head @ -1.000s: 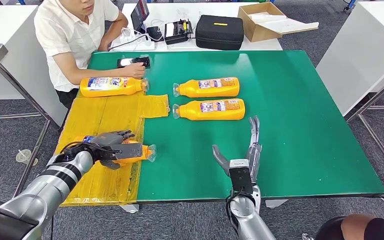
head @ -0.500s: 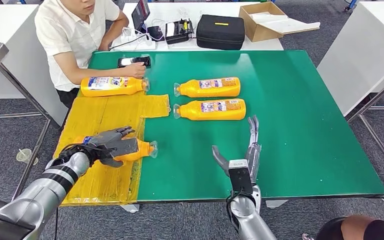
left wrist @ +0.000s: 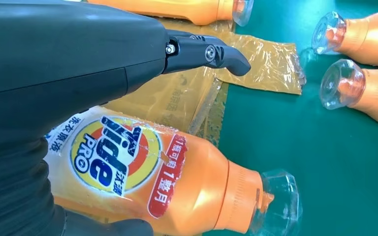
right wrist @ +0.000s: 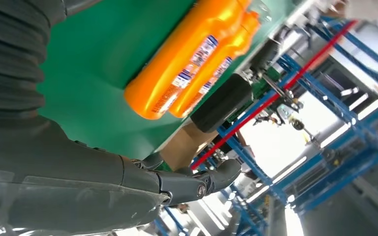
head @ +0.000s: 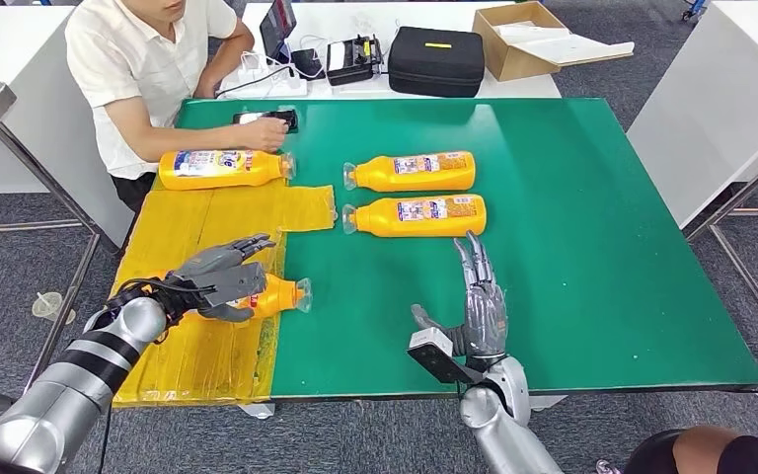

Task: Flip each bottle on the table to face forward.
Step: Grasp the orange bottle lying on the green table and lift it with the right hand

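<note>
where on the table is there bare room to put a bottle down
The green table is bare right of the two paired bottles, out to its right edge, and between them and the phone. It is crowded on the yellow sheet, around the left hand and its bottle.

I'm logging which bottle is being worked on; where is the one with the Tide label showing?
In the head view it lies at the table's near left, on the yellow sheet, under the left hand: the Tide bottle.
</note>
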Available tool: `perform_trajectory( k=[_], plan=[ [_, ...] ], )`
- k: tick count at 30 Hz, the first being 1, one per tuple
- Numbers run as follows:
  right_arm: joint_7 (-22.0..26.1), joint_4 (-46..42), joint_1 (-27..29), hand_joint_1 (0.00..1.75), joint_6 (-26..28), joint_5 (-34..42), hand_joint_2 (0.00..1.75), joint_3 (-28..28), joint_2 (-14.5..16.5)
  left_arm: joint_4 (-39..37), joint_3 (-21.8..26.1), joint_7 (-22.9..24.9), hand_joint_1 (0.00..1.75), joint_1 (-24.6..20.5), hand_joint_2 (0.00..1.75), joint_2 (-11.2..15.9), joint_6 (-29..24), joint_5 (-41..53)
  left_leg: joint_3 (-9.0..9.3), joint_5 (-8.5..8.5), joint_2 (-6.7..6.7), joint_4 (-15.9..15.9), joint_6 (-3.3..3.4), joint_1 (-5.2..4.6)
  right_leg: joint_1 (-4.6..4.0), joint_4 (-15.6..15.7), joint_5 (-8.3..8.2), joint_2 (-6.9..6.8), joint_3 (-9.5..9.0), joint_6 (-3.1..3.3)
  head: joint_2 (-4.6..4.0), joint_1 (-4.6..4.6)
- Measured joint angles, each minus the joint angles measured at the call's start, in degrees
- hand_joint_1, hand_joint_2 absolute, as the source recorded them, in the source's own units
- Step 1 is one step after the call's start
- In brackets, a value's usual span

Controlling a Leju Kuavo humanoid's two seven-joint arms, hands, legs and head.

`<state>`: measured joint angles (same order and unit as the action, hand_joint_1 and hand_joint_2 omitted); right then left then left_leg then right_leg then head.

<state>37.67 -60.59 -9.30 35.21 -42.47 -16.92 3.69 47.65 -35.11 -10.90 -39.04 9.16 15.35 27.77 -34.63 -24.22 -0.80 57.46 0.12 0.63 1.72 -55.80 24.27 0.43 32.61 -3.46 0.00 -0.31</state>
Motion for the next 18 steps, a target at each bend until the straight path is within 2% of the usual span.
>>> perform_trajectory(
  k=[3,8,14,18],
  plan=[
    [-1.72,0.9,-0.98,0.0,0.01,-3.82,1.75,0.93,-0.31,0.27,-0.91,0.03,0.0,-0.01,1.75,0.74,0.65,-1.74,-0.01,0.0,0.01,0.0,0.0,0.0,0.0,0.0,0.0,0.0,0.0,0.0,0.0,0.0],
    [-4.21,1.97,-2.85,0.0,-0.02,-4.64,1.75,0.95,-1.79,0.63,-2.33,-0.29,0.0,-0.08,1.75,2.43,3.61,-5.09,-0.01,0.01,0.02,0.01,0.01,0.0,0.02,0.0,0.0,0.01,0.01,0.0,0.0,0.0],
    [-17.31,6.21,-6.45,0.0,-0.07,-17.13,1.75,0.45,-5.68,3.95,-3.54,-0.62,0.0,0.35,1.75,4.97,3.82,-8.9,-0.03,0.01,0.0,0.02,0.01,-0.01,0.02,0.0,0.0,-0.01,0.01,-0.01,0.0,0.0],
    [-19.33,8.86,-9.04,0.0,-0.32,-18.8,1.75,0.4,-7.68,6.67,-3.66,-0.5,0.0,2.45,1.75,5.12,1.02,-9.72,-0.03,0.01,0.0,0.04,0.02,-0.01,0.03,0.0,0.0,-0.01,0.02,-0.01,0.0,0.0]
  ],
)
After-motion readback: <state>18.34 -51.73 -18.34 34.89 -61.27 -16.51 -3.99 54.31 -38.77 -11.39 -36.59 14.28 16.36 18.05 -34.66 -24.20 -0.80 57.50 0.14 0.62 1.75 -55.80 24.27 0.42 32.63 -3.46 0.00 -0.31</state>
